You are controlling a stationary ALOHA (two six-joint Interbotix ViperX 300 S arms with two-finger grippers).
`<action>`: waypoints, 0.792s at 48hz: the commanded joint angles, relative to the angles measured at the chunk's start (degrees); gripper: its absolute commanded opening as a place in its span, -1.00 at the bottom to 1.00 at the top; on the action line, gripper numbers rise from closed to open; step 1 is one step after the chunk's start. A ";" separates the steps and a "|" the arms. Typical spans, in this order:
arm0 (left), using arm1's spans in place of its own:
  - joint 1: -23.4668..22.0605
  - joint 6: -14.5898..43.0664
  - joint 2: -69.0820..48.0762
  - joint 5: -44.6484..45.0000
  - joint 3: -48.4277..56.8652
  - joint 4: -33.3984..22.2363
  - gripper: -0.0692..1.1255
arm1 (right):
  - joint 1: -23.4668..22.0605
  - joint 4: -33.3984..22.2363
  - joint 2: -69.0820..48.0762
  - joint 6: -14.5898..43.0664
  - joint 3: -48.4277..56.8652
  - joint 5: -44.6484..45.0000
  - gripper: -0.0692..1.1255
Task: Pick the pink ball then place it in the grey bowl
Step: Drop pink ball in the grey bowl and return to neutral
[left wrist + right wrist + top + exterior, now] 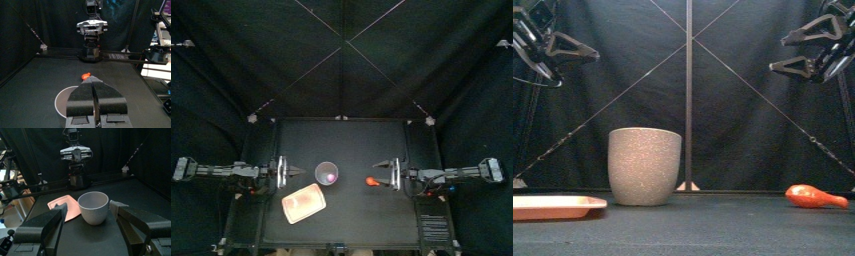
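The tall grey speckled cup (327,172) stands upright mid-table. From above, a pink spot (330,177) shows inside it, seemingly the pink ball; no other view shows the ball. My left gripper (291,172) hangs left of the cup, well above the table (567,45); its jaws (93,82) are shut together with nothing between them. On the cup's right, my right gripper (381,170) is raised as well (787,52). Its jaws (89,208) stand wide open and empty, facing the cup (93,207).
A flat pink tray (305,205) lies at the front left of the cup, empty (551,206). A red-orange toy (374,182) lies on the table to the cup's right (815,196), below my right gripper.
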 commanded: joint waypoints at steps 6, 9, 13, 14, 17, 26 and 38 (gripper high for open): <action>0.00 0.18 0.18 -0.62 -0.70 0.00 -0.90 | -0.35 -0.79 0.18 -0.18 -0.53 1.05 0.79; 0.00 0.26 0.18 -0.62 -0.62 0.00 -0.90 | -0.35 -0.97 0.18 -0.18 -0.53 1.76 0.79; 0.00 0.26 0.18 -0.70 -0.53 0.09 -0.90 | -0.44 -0.79 0.18 -0.09 -0.62 2.72 0.79; 0.00 0.26 0.18 -0.70 -0.53 0.09 -0.90 | -0.44 -0.70 0.18 -0.09 -0.62 2.90 0.79; 0.00 0.26 0.18 -0.70 -0.44 0.00 -0.90 | -0.44 -0.88 0.18 -0.09 -0.97 3.25 0.79; 0.00 0.26 0.18 -1.32 -0.44 0.09 -0.90 | -0.44 -1.49 0.18 -0.18 -1.23 3.34 0.79; 0.00 0.26 0.18 -2.02 -0.26 0.26 -0.90 | -0.35 -1.67 0.44 -0.18 -1.23 3.34 0.79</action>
